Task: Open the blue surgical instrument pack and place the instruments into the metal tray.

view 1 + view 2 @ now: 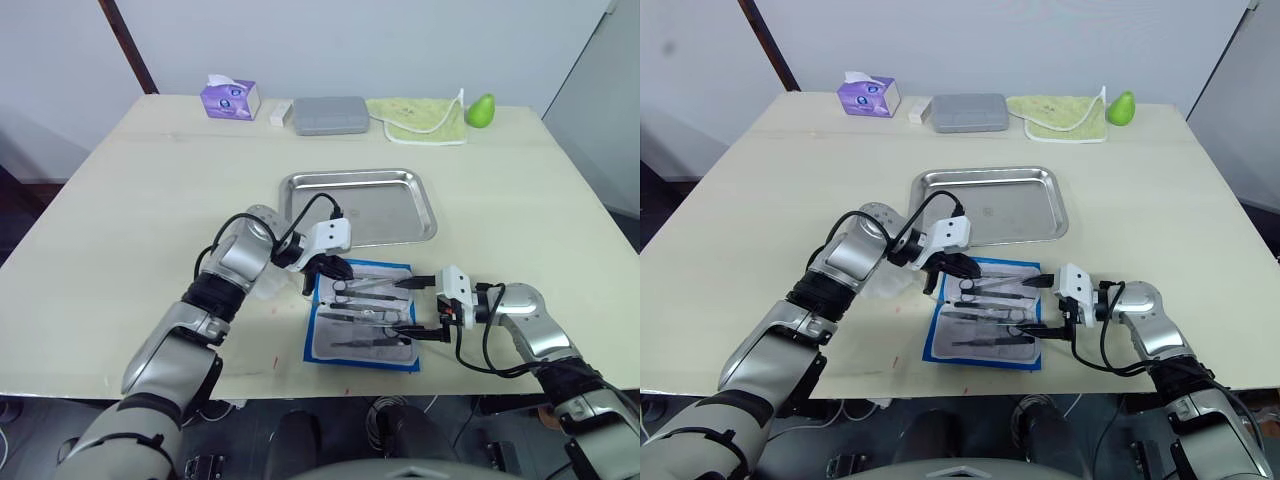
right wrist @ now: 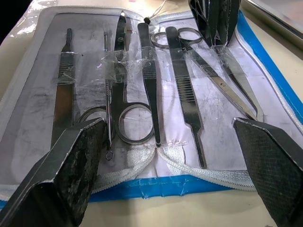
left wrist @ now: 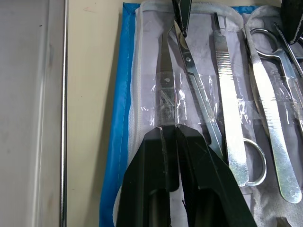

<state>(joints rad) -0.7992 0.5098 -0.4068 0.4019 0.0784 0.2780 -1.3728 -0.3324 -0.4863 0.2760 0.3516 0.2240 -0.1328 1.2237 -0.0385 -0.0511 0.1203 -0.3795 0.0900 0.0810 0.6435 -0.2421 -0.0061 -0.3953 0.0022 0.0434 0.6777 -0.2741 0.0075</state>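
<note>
The blue surgical instrument pack [image 1: 362, 318] lies unfolded near the table's front edge, its whitish lining facing up. Several steel instruments [image 2: 147, 85] lie side by side in it under clear straps: scissors, forceps and tweezers. My left gripper [image 1: 337, 271] is down over the pack's far end, shut on the end of a pointed pair of tweezers [image 3: 164, 71]. At the pack's right edge, low over the table, my right gripper [image 1: 413, 308] stands wide open with nothing between its fingers [image 2: 71, 165]. The metal tray [image 1: 300, 182] sits just beyond the pack and holds nothing.
Along the far edge stand a purple tissue box [image 1: 231, 99], a grey hard case [image 1: 330, 114], a yellow-green cloth [image 1: 420, 118] and a green pear-shaped object [image 1: 482, 109]. The table's front edge runs right below the pack.
</note>
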